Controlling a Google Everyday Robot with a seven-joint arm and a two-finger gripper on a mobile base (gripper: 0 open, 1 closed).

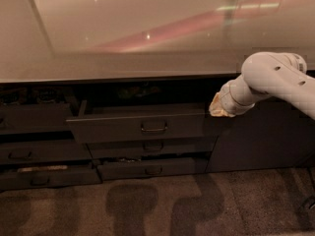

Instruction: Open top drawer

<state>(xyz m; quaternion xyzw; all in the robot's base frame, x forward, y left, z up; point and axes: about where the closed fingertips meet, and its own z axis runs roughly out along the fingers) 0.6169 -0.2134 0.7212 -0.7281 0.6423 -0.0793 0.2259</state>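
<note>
The top drawer is a wide dark grey front with a small loop handle at its centre. It stands pulled partly out from under the counter, with a dark gap behind its upper edge. My gripper is at the end of the white arm, at the drawer's right end and level with its upper edge. It is well to the right of the handle.
A pale glossy countertop overhangs the drawers. Narrower dark drawer fronts sit below, and more drawers stand at the left. A dark cabinet panel fills the right. Speckled carpet covers the floor.
</note>
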